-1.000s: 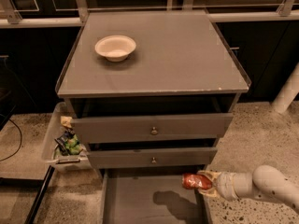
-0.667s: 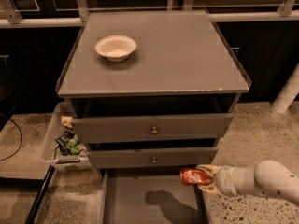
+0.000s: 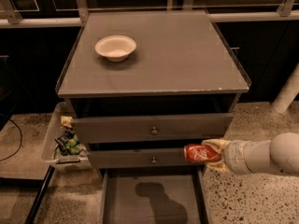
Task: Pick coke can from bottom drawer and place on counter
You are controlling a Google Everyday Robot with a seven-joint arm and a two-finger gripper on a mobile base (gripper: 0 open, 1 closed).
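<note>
My gripper (image 3: 216,154) comes in from the right on a white arm and is shut on the coke can (image 3: 200,153), a red can with white script held on its side. The can hangs above the open bottom drawer (image 3: 150,199), in front of the middle drawer's right end. Its shadow falls on the drawer's flat grey floor. The counter (image 3: 187,55) is the grey top of the cabinet, higher up and behind the can.
A white bowl (image 3: 115,47) sits on the counter's left rear. Two upper drawers (image 3: 152,129) with round knobs are shut. A pale bin with trash (image 3: 65,141) stands left of the cabinet. A white pole (image 3: 287,90) is at the right.
The gripper has lifted the can up, from just above the drawer floor to the height of the middle drawer.
</note>
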